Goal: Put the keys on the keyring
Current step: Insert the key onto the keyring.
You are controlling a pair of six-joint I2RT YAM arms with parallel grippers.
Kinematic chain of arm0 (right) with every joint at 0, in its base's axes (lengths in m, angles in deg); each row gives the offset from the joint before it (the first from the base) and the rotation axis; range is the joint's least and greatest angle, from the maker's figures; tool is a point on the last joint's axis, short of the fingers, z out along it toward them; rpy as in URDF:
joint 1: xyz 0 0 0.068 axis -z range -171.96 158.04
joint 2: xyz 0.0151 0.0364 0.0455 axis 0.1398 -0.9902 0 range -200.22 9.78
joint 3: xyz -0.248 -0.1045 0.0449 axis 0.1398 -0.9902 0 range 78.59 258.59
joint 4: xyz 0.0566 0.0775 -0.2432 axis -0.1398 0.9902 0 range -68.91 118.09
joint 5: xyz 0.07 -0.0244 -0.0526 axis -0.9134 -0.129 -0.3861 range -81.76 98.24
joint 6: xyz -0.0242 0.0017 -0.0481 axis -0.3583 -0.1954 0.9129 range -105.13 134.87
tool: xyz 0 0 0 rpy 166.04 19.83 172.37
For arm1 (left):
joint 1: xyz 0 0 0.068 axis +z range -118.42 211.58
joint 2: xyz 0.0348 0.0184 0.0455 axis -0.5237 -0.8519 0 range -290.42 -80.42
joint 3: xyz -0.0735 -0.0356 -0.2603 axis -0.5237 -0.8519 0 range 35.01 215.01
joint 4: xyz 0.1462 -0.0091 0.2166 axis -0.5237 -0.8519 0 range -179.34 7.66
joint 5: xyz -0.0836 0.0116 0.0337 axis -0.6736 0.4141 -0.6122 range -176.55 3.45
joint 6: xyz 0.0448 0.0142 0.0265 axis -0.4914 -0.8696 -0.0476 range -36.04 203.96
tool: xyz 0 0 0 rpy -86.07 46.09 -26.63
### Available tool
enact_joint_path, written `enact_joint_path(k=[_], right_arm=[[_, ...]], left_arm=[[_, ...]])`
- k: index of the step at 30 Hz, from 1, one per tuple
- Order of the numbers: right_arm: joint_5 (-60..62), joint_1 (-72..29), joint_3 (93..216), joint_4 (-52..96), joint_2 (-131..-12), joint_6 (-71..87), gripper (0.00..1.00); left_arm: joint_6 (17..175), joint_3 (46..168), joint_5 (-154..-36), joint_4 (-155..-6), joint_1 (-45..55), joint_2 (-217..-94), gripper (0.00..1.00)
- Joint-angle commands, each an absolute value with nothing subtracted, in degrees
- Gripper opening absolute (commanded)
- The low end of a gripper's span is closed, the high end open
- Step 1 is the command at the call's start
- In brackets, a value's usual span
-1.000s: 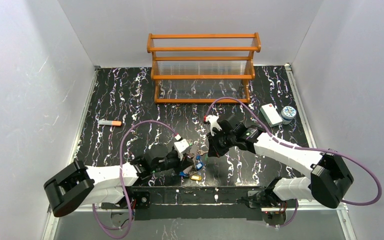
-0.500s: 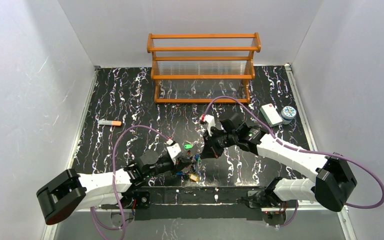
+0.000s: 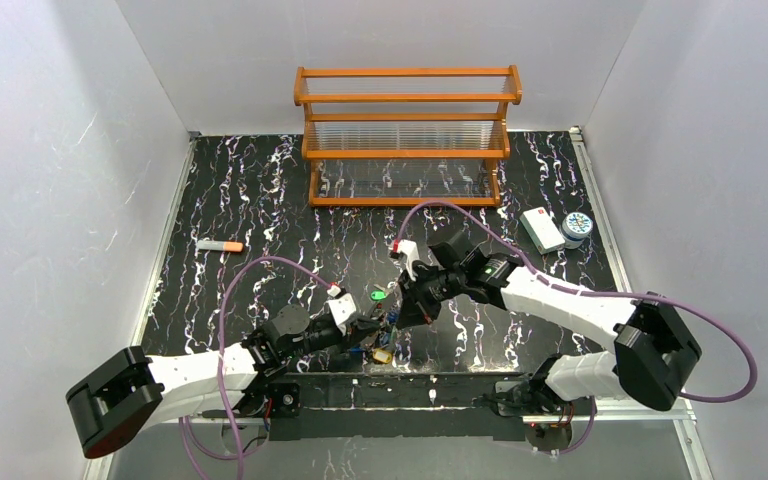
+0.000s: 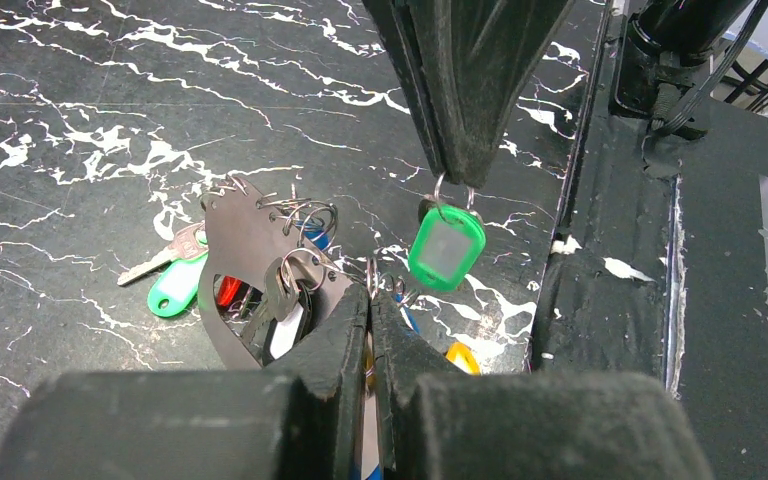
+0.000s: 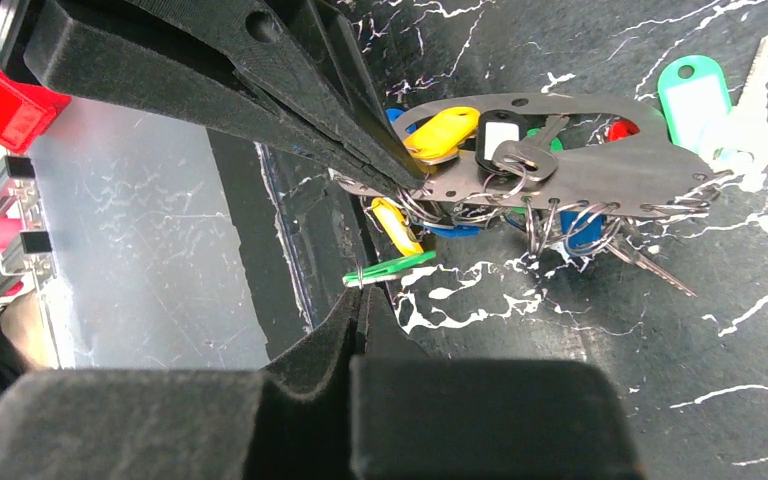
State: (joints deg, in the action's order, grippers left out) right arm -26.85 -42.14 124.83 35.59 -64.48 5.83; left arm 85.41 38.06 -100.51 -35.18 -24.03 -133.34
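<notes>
Both arms have converged: left gripper (image 4: 371, 300) pinches the keyring (image 5: 610, 176), right gripper (image 5: 358, 298) pinches a green-tagged key (image 4: 447, 247), positioned for threading.

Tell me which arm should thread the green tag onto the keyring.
Right, likely: the right gripper pinches the green tag by its ring beside the keyring, which the left gripper clamps.

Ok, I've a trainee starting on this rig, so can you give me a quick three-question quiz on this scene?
1. True or false: the right fingers hold a red tag.
2. What grips the keyring? A) left fingers B) right fingers C) nothing
3. What lies alone at the table's left side?
Key: 1 false, the tag is green; 2 A; 3 the pen.
</notes>
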Motion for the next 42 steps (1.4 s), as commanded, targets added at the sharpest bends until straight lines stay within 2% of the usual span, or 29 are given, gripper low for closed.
enact_joint_path(k=[1, 11, 22, 42], right_arm=[[-29.12, -42.84, 125.07, 33.06, -65.62, 7.51, 0.01], [-28.40, -43.26, 127.92, 33.40, -72.13, 4.38, 0.01], [-30.16, -43.46, 127.64, 30.30, -71.08, 3.36, 0.01], [-25.88, -43.79, 128.63, 31.54, -73.78, 2.58, 0.01]], left_arm=[[84.84, 37.65, -100.88, -32.09, -24.24, -132.21, 0.00], [85.33, 37.56, -101.02, -31.75, -24.23, -131.77, 0.00], [85.41, 37.51, -100.91, -31.64, -24.23, -131.83, 0.00], [85.85, 37.21, -100.71, -31.54, -24.25, -131.66, 0.00]])
